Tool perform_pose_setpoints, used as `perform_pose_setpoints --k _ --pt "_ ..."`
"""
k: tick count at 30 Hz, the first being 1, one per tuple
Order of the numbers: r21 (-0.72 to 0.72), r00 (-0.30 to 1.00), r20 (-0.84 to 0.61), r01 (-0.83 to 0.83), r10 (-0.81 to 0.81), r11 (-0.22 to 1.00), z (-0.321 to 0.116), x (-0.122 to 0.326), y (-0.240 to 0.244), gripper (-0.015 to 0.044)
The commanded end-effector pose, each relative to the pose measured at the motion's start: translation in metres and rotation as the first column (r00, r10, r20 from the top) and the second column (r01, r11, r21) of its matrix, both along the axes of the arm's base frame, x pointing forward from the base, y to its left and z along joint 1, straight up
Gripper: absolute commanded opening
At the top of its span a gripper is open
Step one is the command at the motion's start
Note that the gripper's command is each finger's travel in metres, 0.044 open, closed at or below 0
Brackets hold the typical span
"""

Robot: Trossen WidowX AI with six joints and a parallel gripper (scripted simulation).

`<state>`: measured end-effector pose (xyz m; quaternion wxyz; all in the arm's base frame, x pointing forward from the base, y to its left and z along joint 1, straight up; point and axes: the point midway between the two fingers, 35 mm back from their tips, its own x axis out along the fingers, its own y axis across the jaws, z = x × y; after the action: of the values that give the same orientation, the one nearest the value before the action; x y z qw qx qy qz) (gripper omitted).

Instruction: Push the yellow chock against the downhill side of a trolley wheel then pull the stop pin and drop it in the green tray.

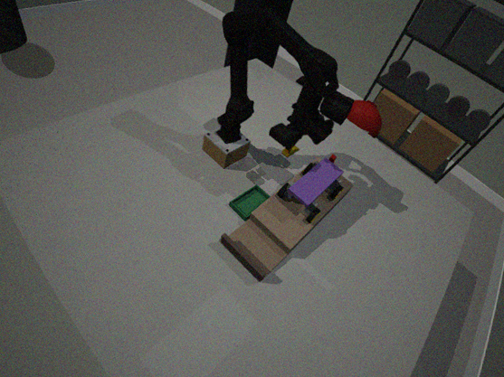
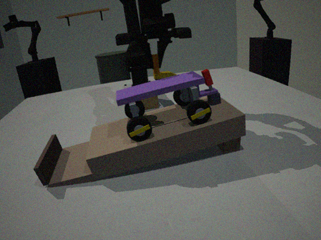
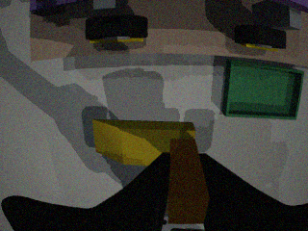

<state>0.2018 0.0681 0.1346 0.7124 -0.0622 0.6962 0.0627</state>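
So the gripper (image 1: 289,147) (image 2: 156,62) (image 3: 183,161) has its fingers closed on the orange handle (image 2: 155,63) (image 3: 188,188) of the chock, pinching it between both tips. Pretty narrow grip, and the handle fills the gap.

The yellow part of the chock (image 1: 290,151) (image 2: 165,75) (image 3: 130,141) sticks out just beyond the fingertips, mostly off to the left of them in the wrist view. It's up in the air beside the ramp (image 1: 281,220) (image 2: 166,144) (image 3: 183,43), apart from every wheel I can see, so nothing is wedged yet.

Looking out past the fingers in the wrist view, the ramp's long side runs across the top of the frame, with two of the trolley's wheels on it: one ahead and left of the tips, the other ahead and right. The purple trolley (image 1: 316,181) (image 2: 159,88) (image 3: 116,27) sits on the slope, across from the fingers.

The red-headed stop pin (image 1: 332,158) (image 2: 207,77) is in place at the uphill end, off to the right of the fingers in the exterior view. The green tray (image 1: 249,202) (image 3: 262,91) is ahead and right of the fingertips in the wrist view, next to the ramp, well apart from the grip. The exterior view doesn't show me the tray.
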Motion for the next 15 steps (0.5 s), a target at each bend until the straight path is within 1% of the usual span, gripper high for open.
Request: perform_pose_setpoints --k 1,15 --pt "0.001 1.000 0.001 -0.005 0.005 1.000 -0.001 0.006 -0.012 0.0000" --pt "-0.004 1.000 0.002 -0.005 0.005 1.000 -0.004 0.025 -0.057 0.0000"
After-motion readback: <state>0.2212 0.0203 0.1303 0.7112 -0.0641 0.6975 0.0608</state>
